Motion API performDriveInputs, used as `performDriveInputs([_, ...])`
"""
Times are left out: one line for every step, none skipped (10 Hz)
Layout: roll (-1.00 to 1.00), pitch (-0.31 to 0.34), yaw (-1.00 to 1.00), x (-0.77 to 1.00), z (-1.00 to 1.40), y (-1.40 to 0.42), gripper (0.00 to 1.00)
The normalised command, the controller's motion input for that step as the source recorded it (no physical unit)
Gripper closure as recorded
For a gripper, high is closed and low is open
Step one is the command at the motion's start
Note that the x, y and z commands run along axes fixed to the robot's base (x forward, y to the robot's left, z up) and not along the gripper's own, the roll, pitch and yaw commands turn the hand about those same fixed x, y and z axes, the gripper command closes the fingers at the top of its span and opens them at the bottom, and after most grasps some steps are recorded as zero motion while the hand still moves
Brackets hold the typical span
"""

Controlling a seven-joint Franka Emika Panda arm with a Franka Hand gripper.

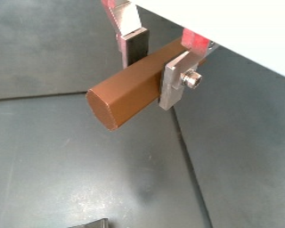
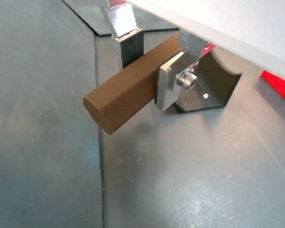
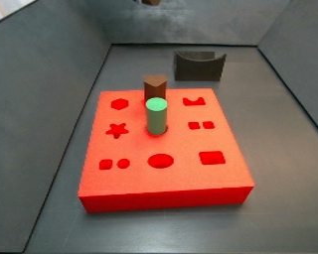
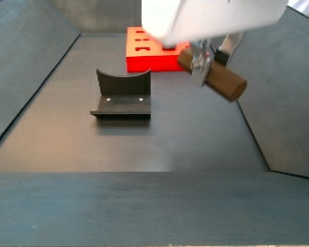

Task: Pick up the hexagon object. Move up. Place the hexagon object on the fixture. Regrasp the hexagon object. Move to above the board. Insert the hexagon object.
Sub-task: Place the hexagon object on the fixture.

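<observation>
1. My gripper (image 1: 151, 62) hangs in the air above the grey floor, its flat silver fingers (image 1: 175, 78) clamped on the slim dark-brown faceted hexagon object (image 1: 124, 96); in both wrist views the peg sits between the pads.
2. The peg's (image 4: 223, 83) long axis runs crosswise to my fingers and slopes downward, most of its length sticking out one side of my grip.
3. The small dark grey-black fixture with a curved notch (image 4: 121, 96) stands on the floor below me and off to one side, well apart from the peg.
4. I judge that I must travel sideways and down, lining the peg's length up with that notch.
5. The thick red-orange board with shaped holes (image 4: 154, 57) lies beyond me, behind the fixture.
</observation>
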Motion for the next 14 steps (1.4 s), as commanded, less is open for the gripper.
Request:
performDriveInputs([0.1, 0.11, 0.04, -0.01, 0.36, 0.0, 1.0])
performDriveInputs([0.1, 0.116, 0.04, 0.0, 0.23, 0.0, 1.0])
performDriveInputs([0.11, 0.085, -1.0, 1.0, 0.02, -0.82, 1.0])
performDriveInputs([0.11, 0.088, -1.0, 1.0, 0.0, -0.82, 1.0])
performDriveInputs([0.12, 0.099, -1.0, 1.0, 0.0, -0.76, 1.0])
performDriveInputs([0.13, 0.113, -1.0, 1.0, 0.0, -0.69, 1.0])
performDriveInputs([0.14, 0.144, -1.0, 1.0, 0.0, -0.63, 1.0])
performDriveInputs([0.16, 0.179, -1.0, 1.0, -0.01, -0.57, 1.0])
performDriveInputs([0.19, 0.227, -1.0, 1.0, 0.0, -0.52, 1.0])
performDriveInputs([0.2, 0.268, -0.88, 1.0, 0.0, -0.48, 1.0])
performDriveInputs([0.16, 0.275, -0.55, 1.0, 0.0, -0.41, 1.0])
performDriveInputs([0.13, 0.264, -0.34, 1.0, 0.0, -0.35, 1.0])
performDriveInputs([0.1, 0.245, -0.21, 1.0, 0.0, -0.31, 1.0])
performDriveInputs([0.08, 0.213, -0.1, 1.0, 0.0, -0.25, 1.0])
